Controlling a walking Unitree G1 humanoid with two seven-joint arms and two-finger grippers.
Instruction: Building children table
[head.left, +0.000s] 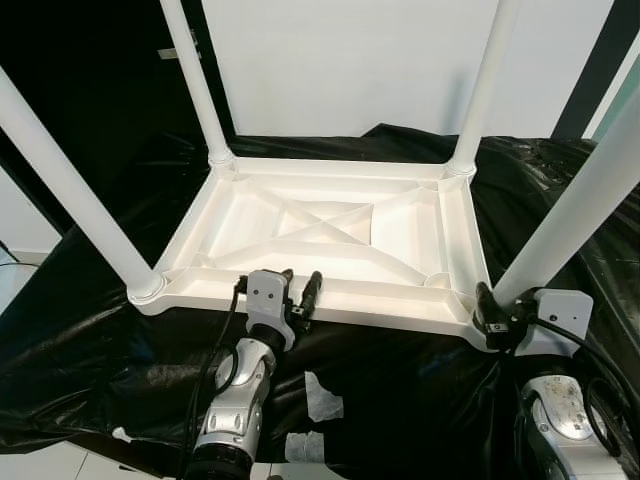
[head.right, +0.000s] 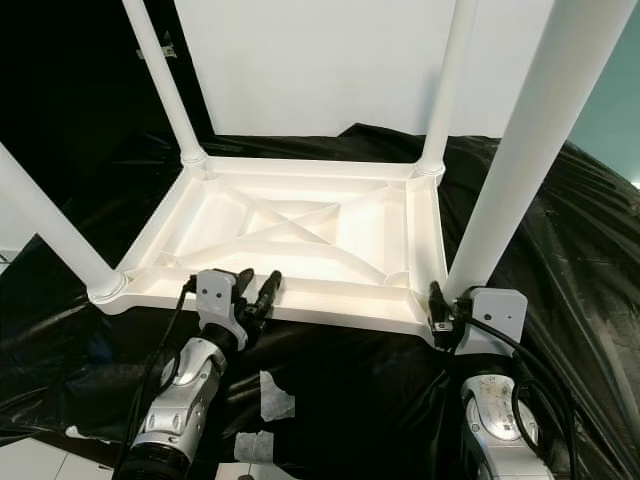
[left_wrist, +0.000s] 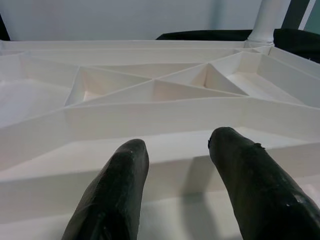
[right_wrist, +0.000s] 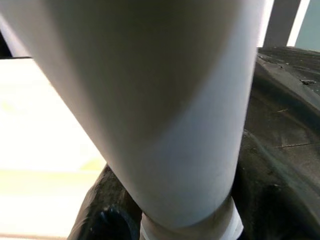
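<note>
— Fingers first: what are yours doing?

— My left gripper (head.left: 299, 287) is hovering at the near rim of the upturned white tabletop (head.left: 330, 235), its two black fingers (left_wrist: 115, 195) spread apart with nothing between them. The tips are pointing over the rim toward the ribbed underside, just beside the plastic; whether they are touching it, I cannot tell.

— And the other arm?

— My right gripper (head.left: 497, 310) is sitting at the near right corner, against the base of the near right leg (head.left: 575, 205). The white tube is filling the wrist picture, with a black finger (right_wrist: 102, 215) pressing beside its collar. I cannot tell whether that gripper is clamping or merely resting there.

— Where is the table lying?

— Upside down on crumpled black plastic sheeting (head.left: 420, 390), directly ahead of both arms. Scraps of white paper (head.left: 322, 398) are lying on the sheet between my arms. The near left leg (head.left: 70, 185) is rising from its corner socket, and farther off the far left leg (head.left: 197, 80) and far right leg (head.left: 485, 85) are standing before a white wall (head.left: 350, 60).
</note>
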